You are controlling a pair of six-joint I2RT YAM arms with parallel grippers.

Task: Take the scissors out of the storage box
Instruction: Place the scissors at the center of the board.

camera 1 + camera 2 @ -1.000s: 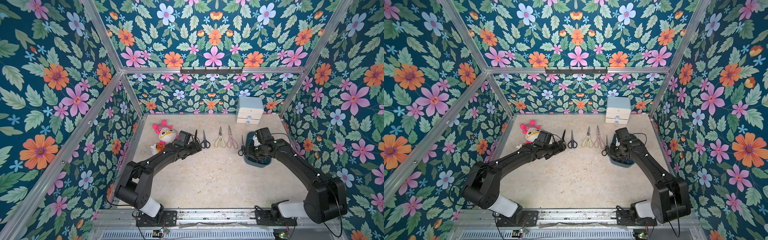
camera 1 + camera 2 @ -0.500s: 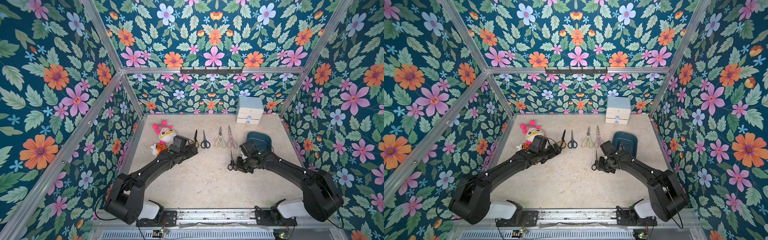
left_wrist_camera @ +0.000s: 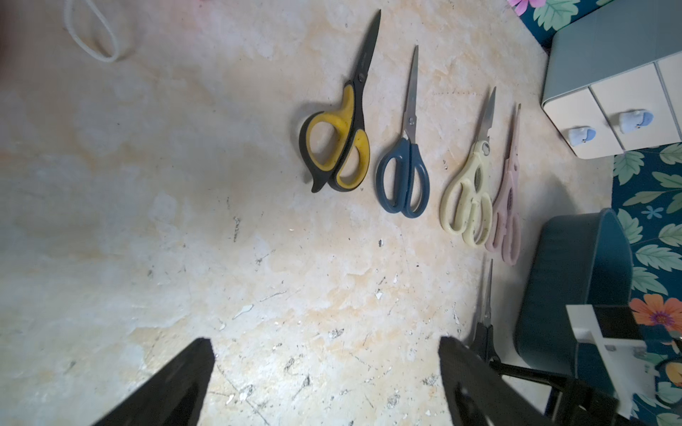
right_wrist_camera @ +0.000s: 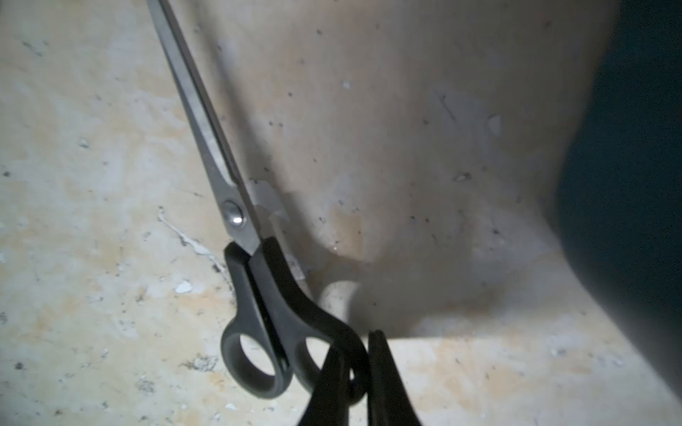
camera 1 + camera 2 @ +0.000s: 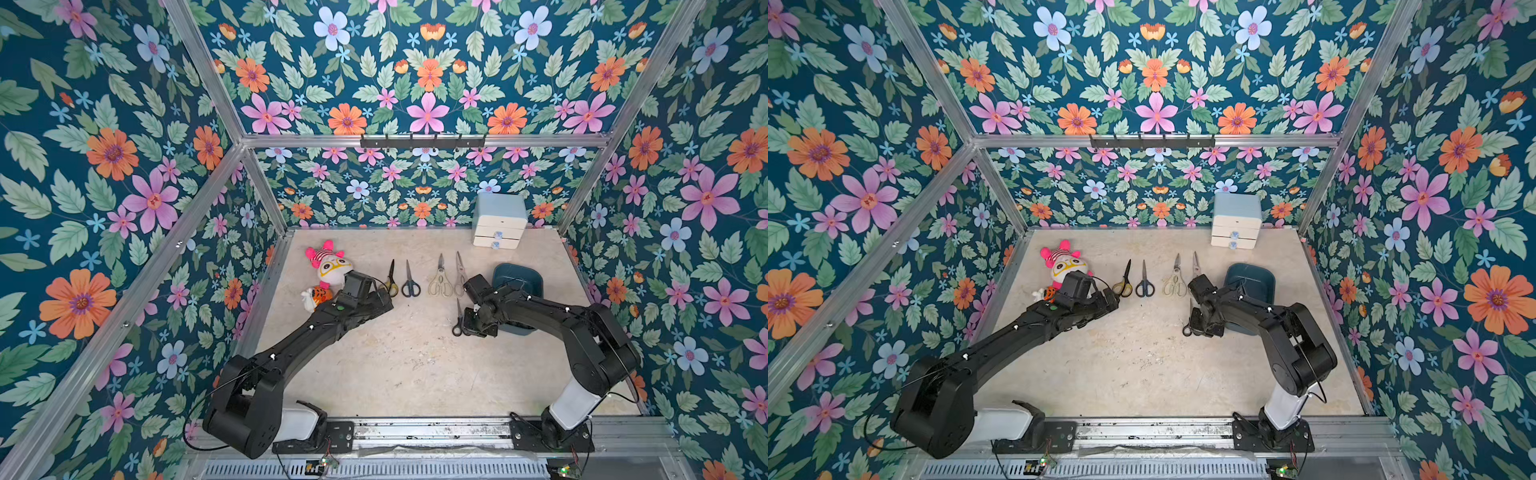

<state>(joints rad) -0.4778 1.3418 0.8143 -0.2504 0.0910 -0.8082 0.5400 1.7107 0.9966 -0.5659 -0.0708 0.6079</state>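
Right gripper (image 4: pixel 356 354), its jaws nearly closed, pinches one handle loop of a pair of black-handled scissors (image 4: pixel 254 295), whose closed steel blades point away from the arm's base. This pair is outside the storage box (image 5: pixel 519 276), a dark teal tub, and just beside its wall on the side facing the left arm; both top views show it low over the beige tabletop (image 5: pixel 415 365), though whether it touches the surface cannot be told. The right arm crosses over the near end of the box, and what lies inside the box cannot be made out. Left gripper (image 3: pixel 321 369) has its jaws spread wide and holds nothing; it is well apart from the box. Between it and the box, four more pairs lie flat in a row, blades pointing to the back wall: nearest the box the pale-pink shears (image 3: pixel 507 206), touching the cream shears (image 3: pixel 468 199), then the dark-blue scissors (image 3: pixel 404 180), and farthest from the box the yellow-black scissors (image 3: pixel 343 144). Beyond the box, against the back wall, stands a small pale-blue-and-white drawer cabinet (image 5: pixel 498 220). Past the row of scissors, far from the box, lies a plush toy (image 5: pixel 332 268).
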